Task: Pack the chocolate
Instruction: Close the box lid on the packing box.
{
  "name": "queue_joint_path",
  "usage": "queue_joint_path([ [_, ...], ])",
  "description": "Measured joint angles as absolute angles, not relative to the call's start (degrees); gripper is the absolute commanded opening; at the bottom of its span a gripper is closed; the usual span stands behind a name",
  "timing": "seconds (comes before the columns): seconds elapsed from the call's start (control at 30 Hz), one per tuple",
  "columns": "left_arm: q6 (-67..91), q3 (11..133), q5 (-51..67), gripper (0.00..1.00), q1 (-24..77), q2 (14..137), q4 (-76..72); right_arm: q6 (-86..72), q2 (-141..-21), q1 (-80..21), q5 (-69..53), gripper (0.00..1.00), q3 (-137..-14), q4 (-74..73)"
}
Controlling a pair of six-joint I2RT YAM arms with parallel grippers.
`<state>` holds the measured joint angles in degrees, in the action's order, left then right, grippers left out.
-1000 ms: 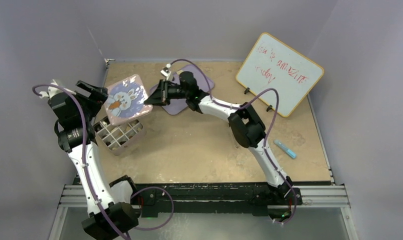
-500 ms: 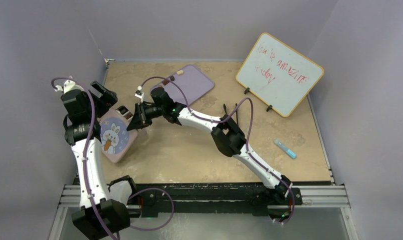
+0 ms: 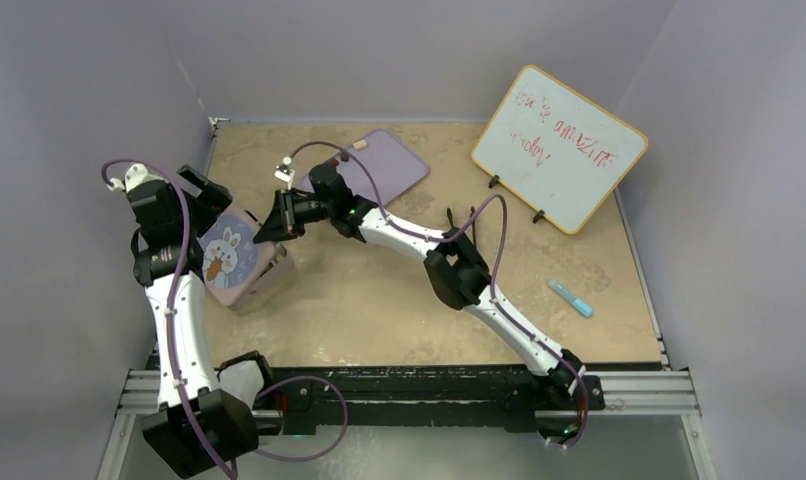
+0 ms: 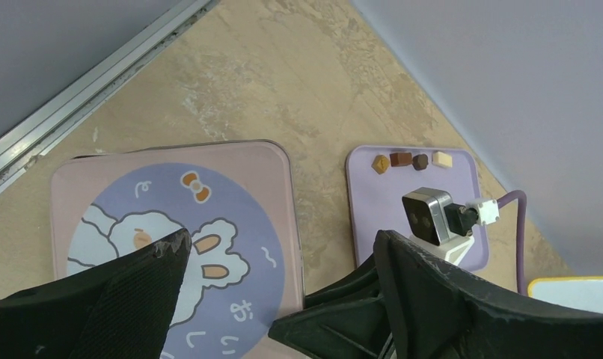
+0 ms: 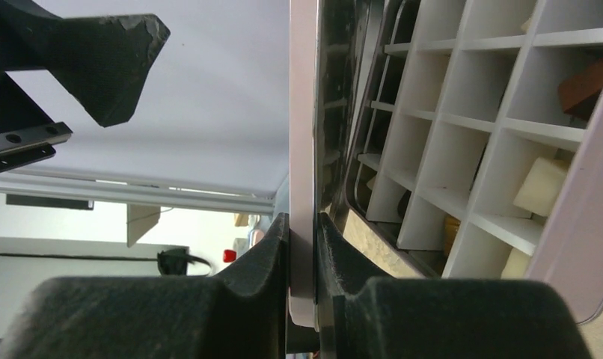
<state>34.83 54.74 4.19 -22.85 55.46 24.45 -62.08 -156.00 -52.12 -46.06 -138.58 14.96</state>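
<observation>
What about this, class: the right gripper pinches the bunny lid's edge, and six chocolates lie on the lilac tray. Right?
Not six: the left wrist view shows four chocolates on the lilac tray. The right gripper does pinch the bunny lid's edge.

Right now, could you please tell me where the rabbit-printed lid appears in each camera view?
Top external: the lid is left of centre, rabbit face showing, beside the left arm.
Left wrist: it fills the lower left, rabbit face up.
Right wrist: it is seen edge-on, a pale vertical strip at centre, pinched by the right gripper.
Shared landmark: the lilac tray, visible in the top external and left wrist views only.
</observation>
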Motion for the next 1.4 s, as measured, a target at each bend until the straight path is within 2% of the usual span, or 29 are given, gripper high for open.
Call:
queue_joint_path([
  [0.17,36.49,54.74,1.76,0.99,-22.85,57.12,24.53,-64.20,-157.60,-51.11,-46.04,0.01,-138.80,16.25],
  [0.3,37.74,53.47,0.71,0.92,-23.20,59.40,23.94,-64.99,-158.15,-50.54,-46.04,0.01,-138.80,16.34],
  [0.87,38.39,47.11,5.69,0.76,-28.01,68.60,17.34,-69.04,-160.13,-48.23,-45.95,0.03,-138.34,19.86],
  [1.07,37.91,47.13,7.27,0.80,-28.01,71.68,17.15,-69.45,-160.16,-47.27,-45.71,0.13,-138.23,20.49],
  [1.23,37.45,47.27,7.29,0.79,-28.01,74.02,17.28,-69.49,-160.16,-46.74,-45.23,0.18,-137.16,20.95],
  [1.4,36.84,47.27,8.10,0.75,-28.01,76.47,17.15,-68.51,-159.89,-46.02,-43.99,0.35,-133.62,21.47],
])
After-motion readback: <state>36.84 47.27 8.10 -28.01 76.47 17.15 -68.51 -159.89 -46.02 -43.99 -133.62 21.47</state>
